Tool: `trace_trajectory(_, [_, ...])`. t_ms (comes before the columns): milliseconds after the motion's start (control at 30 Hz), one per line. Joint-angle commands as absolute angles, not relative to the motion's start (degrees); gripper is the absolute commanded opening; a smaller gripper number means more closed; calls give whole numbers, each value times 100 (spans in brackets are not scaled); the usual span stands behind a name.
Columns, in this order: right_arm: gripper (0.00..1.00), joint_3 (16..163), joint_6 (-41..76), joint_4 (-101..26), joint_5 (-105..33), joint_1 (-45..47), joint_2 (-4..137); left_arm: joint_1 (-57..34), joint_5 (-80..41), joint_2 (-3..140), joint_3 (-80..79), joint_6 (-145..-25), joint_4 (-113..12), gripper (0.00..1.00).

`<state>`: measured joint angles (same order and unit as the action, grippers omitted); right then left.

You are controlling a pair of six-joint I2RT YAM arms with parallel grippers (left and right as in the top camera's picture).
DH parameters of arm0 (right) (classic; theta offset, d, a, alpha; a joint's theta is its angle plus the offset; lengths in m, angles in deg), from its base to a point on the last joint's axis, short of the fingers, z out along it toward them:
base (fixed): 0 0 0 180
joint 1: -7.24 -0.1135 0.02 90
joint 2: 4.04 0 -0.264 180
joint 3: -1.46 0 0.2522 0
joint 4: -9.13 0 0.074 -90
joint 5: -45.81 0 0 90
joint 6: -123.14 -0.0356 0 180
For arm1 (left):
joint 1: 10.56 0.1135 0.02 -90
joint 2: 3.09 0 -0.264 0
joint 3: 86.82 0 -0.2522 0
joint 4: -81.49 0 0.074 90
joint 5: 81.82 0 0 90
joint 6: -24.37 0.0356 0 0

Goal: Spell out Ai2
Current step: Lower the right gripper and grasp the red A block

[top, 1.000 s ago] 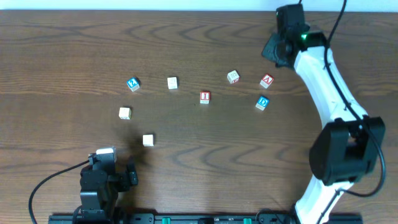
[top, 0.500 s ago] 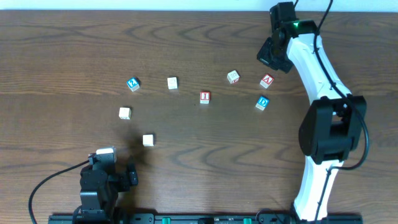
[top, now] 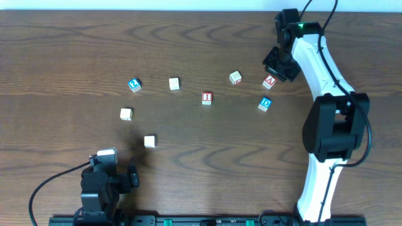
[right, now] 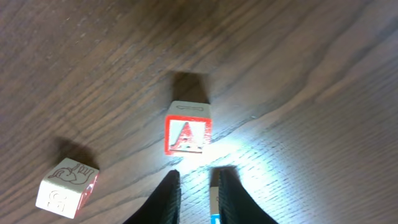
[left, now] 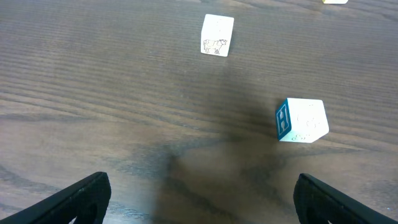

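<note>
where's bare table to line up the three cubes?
Widest bare patch on the table: the near-centre strip below the I cube, between the pale cube and the D cube. The far strip above the 2 cube is also bare. It is crowded around the A cube, where the right gripper hovers.

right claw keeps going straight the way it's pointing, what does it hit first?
Most likely the red "A" cube: in the wrist view it sits just ahead of the right claw, roughly in line with the narrow gap between its fingers. Height above the table is unclear.
</note>
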<state>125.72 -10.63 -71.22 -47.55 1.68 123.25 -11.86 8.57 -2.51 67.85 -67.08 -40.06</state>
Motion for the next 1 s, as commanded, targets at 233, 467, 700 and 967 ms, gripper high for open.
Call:
trace_trajectory(233, [32,12642,-1118,-7224,-4486,218,12641,-1203,898,-288,6913,-6687,-3818,95])
trace_trajectory(467, [33,12642,-1118,-7100,-4456,211,12683,-1203,898,-288,6913,-6689,-3818,95])
trace_trajectory(700, [35,12642,-1116,-7006,-4456,200,12692,-1203,898,-288,6913,-6689,-3818,95])
trace_trajectory(967, [40,12642,-1116,-6868,-4456,196,12692,-1203,898,-288,6913,-6689,-3818,95])
